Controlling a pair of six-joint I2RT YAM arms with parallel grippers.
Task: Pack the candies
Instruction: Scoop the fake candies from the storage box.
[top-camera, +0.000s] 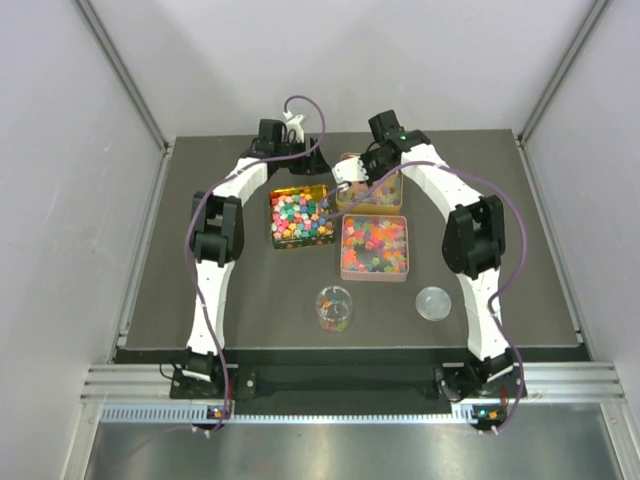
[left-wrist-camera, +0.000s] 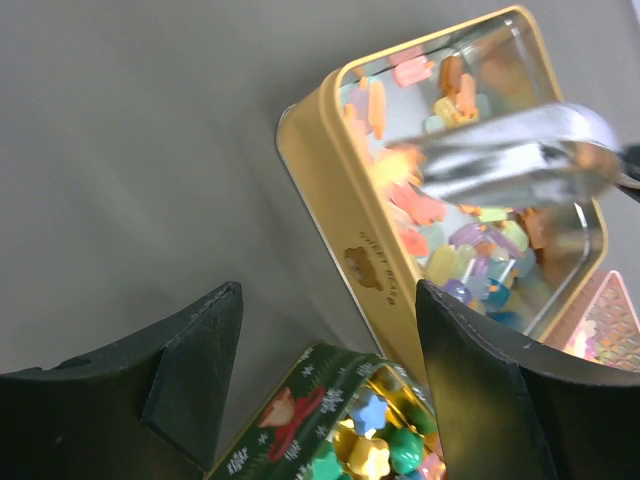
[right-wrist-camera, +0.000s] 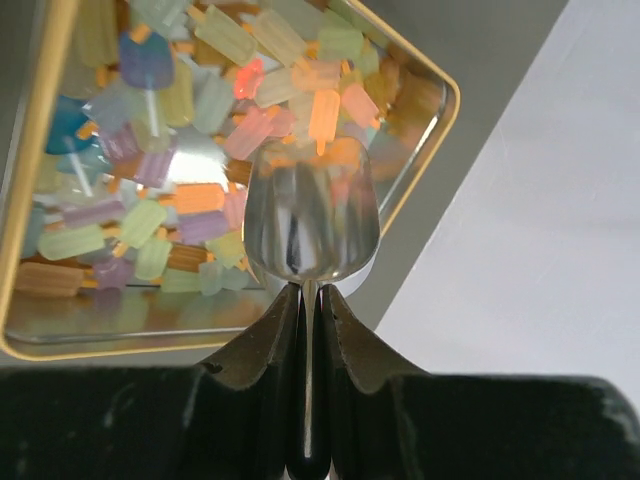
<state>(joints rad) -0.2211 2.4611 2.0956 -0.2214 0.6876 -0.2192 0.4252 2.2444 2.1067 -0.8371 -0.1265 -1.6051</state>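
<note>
The scoop is gripped by its thin handle in the right gripper, whose jaws are pressed tight on it. The bowl is held low over the gold tin, presumably so that candies can be dug out. Whether anything lies in the bowl cannot be told, since the polished metal only mirrors the colours below.

The left gripper is spread wide with nothing between its fingers. It hangs above the table, just beside the gold tin's wall and over the far rim of the green tin. It is judged to be placed there to steady a tin during scooping, though no contact is seen.

The candies are divided among three tins. Pastel lolly-shaped pieces are in the gold tin, opaque mixed pieces in the green tin, and mostly red and orange ones in the pink tin. A few are also seen in the cup, which is set nearer the arm bases, with a lid laid to its right.

The cup is well apart from the gold tin, with the pink tin lying between them. A loaded scoop would therefore have to be carried across that tin, and spills into it could be expected. The two grippers are crowded near the gold tin, so little room is left there.
</note>
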